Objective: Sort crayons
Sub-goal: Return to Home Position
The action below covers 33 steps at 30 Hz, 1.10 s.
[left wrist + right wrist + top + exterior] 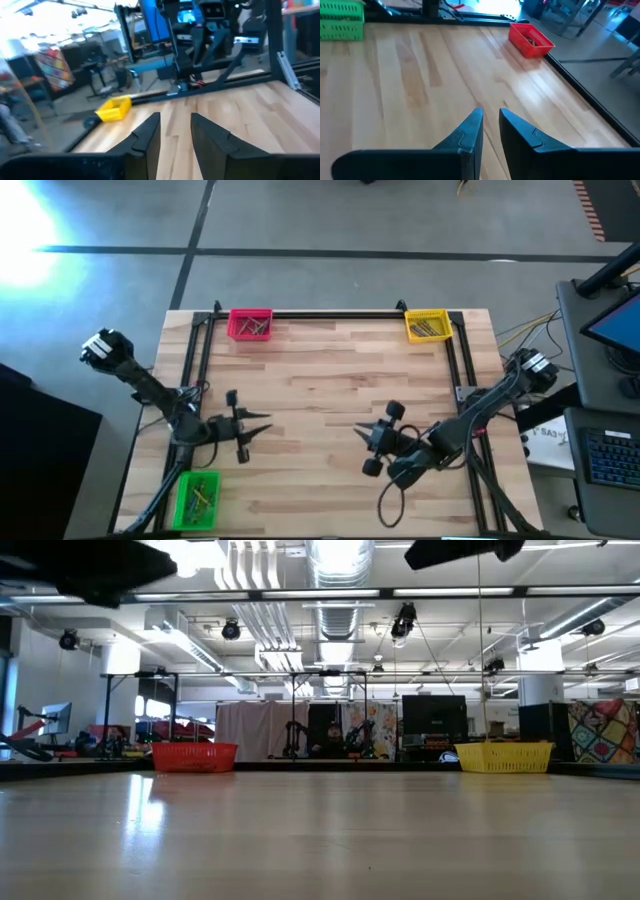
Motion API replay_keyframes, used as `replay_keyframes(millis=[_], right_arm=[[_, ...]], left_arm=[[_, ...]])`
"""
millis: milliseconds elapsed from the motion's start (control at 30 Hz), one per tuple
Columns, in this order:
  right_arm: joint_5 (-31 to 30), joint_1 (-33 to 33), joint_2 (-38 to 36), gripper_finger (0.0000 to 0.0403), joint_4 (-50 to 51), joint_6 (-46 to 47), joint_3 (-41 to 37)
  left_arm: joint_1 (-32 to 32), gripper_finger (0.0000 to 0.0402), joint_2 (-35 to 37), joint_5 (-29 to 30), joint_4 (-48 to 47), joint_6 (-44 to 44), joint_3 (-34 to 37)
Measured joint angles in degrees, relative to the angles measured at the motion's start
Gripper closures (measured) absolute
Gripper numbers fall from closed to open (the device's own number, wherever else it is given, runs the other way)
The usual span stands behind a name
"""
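You're looking at a wooden table (330,380) with both arms raised well over its middle, tips facing each other and well apart. Your left gripper (262,423) sits left of centre, its fingers (150,132) a narrow gap apart and holding nothing. Your right gripper (360,429) sits right of centre, fingers (470,130) likewise narrowly parted and empty. The pink bin (233,325) stands at the far left corner, the yellow bin (409,328) at the far right corner and the green bin (181,498) at the near left corner. The crayons (256,327) lie inside the bins: some in the pink, some in the yellow, some in the green.
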<state>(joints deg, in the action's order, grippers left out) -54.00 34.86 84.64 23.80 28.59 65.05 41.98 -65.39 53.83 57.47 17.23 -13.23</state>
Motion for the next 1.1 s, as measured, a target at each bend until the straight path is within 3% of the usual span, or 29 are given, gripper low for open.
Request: replay_keyframes(millis=[267, 400, 533, 833, 967, 1100], right_arm=[[8.61, -4.63, -11.75, 0.0347, -24.32, -10.59, -17.9], [9.1, -7.3, -18.74, 0.0347, -27.77, -11.73, -25.06], [9.45, -8.67, -25.84, 0.0347, -28.13, -11.62, -30.96], [9.64, -8.66, -40.94, 0.0347, -30.59, -15.12, -39.08], [9.44, -8.72, -44.89, 0.0347, -30.55, -18.66, -39.88], [9.02, -10.0, -46.94, 0.0347, -30.59, -21.33, -39.99]], left_arm=[[-23.42, 0.0326, 0.31, -25.4, -0.07, -9.18, 3.21], [-33.44, 0.0326, 0.57, -34.56, 0.22, -9.86, 2.87], [-37.97, 0.0326, 1.99, -35.62, 0.62, -10.8, 2.68], [-37.99, 0.0326, 9.23, -32.0, -1.15, -6.53, 2.46], [-37.98, 0.0326, 15.03, -30.35, -6.05, -7.05, 1.83], [-38.14, 0.0326, 22.29, -34.25, -14.01, -4.82, 1.77]])
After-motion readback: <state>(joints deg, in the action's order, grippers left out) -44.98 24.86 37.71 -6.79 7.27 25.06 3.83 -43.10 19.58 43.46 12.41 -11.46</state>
